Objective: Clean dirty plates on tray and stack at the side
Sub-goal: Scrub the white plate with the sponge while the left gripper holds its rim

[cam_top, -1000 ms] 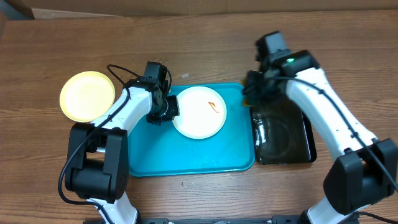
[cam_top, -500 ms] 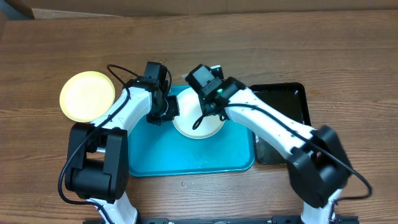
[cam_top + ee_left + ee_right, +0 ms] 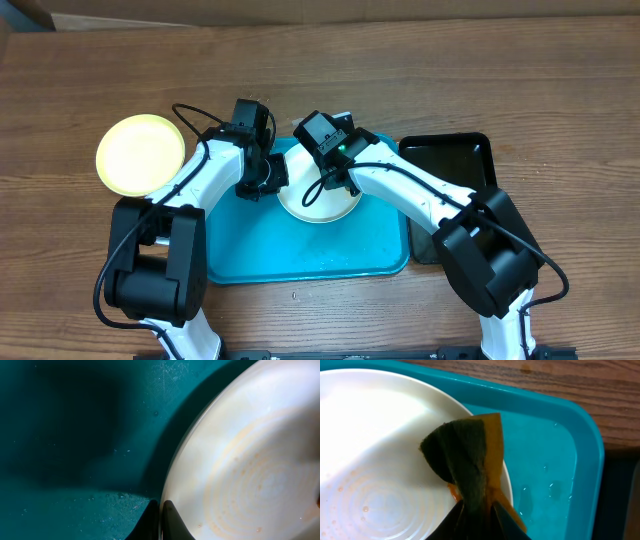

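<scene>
1. From overhead, the right arm covers much of the white plate (image 3: 330, 207) and hides the sponge. The black tub (image 3: 462, 160) lies partly under that arm, and its contents cannot be made out.
2. The left gripper (image 3: 161, 519) is cut off in its wrist view. Only its tips show, pressed together on the plate's rim.
3. The right gripper (image 3: 477, 519) pinches a folded green-and-yellow sponge (image 3: 465, 455) over the plate's edge.
4. The turquoise tray (image 3: 300, 255) holds that plate, which is wet with faint orange rings.
5. A pale yellow plate (image 3: 140, 153) lies on the counter (image 3: 400, 60), left of the tray.
</scene>
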Available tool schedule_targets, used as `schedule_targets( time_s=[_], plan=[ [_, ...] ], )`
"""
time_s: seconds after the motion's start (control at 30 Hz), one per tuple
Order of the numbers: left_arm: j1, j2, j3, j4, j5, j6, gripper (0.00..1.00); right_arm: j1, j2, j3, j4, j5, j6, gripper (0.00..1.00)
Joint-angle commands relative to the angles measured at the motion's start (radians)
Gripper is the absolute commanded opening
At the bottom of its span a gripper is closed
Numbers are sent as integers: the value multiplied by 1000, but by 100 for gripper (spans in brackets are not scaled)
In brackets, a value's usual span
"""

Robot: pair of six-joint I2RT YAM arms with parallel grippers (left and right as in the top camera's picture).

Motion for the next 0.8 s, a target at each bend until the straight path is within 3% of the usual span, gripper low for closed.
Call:
schedule_targets(
  time_s=[0.0, 0.13, 0.27, 0.5, 0.77],
  plan=[
    [-8, 10, 6, 3, 1, 19, 4, -1, 8, 21, 4, -9, 3, 17],
    [-8, 10, 6, 3, 1, 19, 4, -1, 8, 21, 4, -9, 3, 21],
    [-8, 10, 6, 3, 2, 19, 4, -1, 8, 21, 8, -9, 3, 37],
    [-8, 10, 6, 3, 1, 19, 4, -2, 8, 21, 26, -9, -8, 43],
    [-8, 10, 6, 3, 1, 19, 4, -2, 6, 38, 15, 2, -230, 53]
  ],
)
